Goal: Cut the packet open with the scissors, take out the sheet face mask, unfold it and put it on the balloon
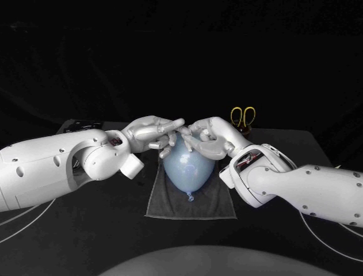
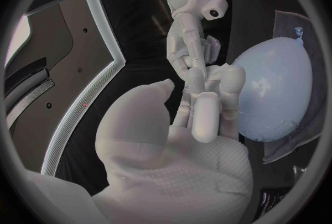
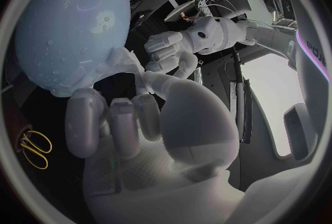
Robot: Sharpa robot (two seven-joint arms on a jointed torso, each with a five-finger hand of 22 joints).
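A pale blue balloon lies on a dark grey cloth at the table's middle, knot toward me. Its surface looks wet and glossy. Both hands meet at its far, wide end. My right hand has its fingers curled there, and a thin translucent sheet, seemingly the face mask, stretches from the balloon to its thumb. My left hand lays its fingers against the same end, touching the right hand's fingers; whether it holds the sheet is unclear. The yellow-handled scissors stand behind the right hand.
The grey cloth reaches from under the balloon toward the table's front. A dark object with small parts lies at the table's back left. Cables run along the table beside both arms.
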